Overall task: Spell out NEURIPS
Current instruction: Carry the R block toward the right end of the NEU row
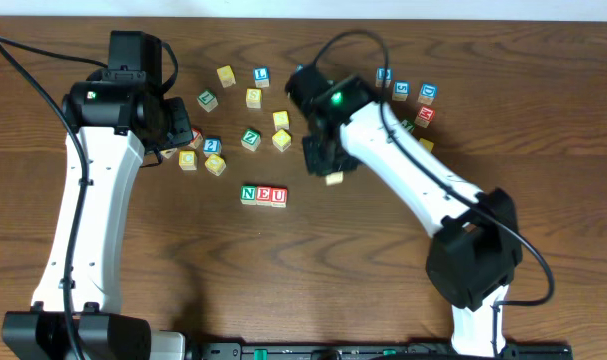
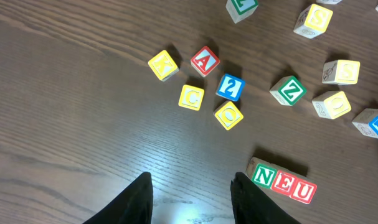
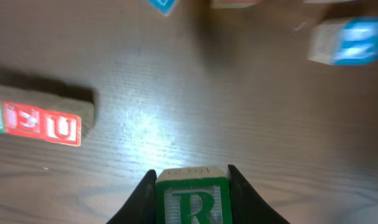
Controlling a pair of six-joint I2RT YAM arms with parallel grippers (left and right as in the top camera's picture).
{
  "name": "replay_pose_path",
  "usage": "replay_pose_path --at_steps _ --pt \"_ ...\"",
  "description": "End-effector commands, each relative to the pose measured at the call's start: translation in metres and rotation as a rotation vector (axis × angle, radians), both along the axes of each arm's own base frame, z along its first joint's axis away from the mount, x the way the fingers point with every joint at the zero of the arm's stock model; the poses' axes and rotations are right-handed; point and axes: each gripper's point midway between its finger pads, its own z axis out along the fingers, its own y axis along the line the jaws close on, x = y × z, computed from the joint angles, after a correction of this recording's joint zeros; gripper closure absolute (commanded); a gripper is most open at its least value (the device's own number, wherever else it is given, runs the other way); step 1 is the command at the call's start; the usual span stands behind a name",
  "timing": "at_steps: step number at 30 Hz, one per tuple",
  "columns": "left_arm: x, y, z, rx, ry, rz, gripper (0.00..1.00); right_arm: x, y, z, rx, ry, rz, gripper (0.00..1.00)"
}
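R cube is pinched in my right gripper, near the N-E-U row; my left gripper has its jaws spread.

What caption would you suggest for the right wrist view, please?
Right end effector holding the R cube, NEU row at left.

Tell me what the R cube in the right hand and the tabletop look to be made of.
R cube: looks like pale wood, bare and matte on its top edge, with a green-framed printed or painted letter face. Tabletop: dark brown with long grain lines and a soft glare patch, so a smooth semi-gloss finish; solid wood, veneer or laminate cannot be told apart.
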Motion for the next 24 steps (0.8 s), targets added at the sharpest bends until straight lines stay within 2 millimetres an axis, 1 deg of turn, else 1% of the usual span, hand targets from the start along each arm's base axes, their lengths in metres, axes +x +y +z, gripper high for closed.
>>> replay_pose_path --at_steps 1,6,9,12,17,21,24 --pt "0.001 0.003 0.007 0.013 -0.025 -0.006 0.59 -0.016 0.01 -0.025 0.024 0.048 -0.007 0.8" --pt "0.004 0.003 0.008 0.013 -0.039 -0.005 0.59 -0.016 0.019 -0.056 0.05 0.01 -0.035 0.8" --pt "0.004 0.003 0.008 0.013 -0.038 -0.005 0.59 -0.016 0.023 -0.07 0.067 -0.01 -0.063 0.79" --pt "0.004 0.003 0.008 0.013 -0.038 -0.005 0.59 -0.016 0.023 -0.079 0.075 -0.015 -0.082 0.79" --pt "0.004 0.003 0.009 0.013 -0.039 -0.005 0.59 -0.019 0.025 -0.084 0.08 -0.019 -0.088 0.79" --pt "0.005 0.003 0.009 0.013 -0.043 -0.005 0.59 -0.019 0.026 -0.084 0.076 -0.024 -0.084 0.72" --pt "0.005 0.003 0.009 0.012 -0.045 -0.005 0.59 -0.019 0.025 -0.084 0.074 -0.023 -0.083 0.69"
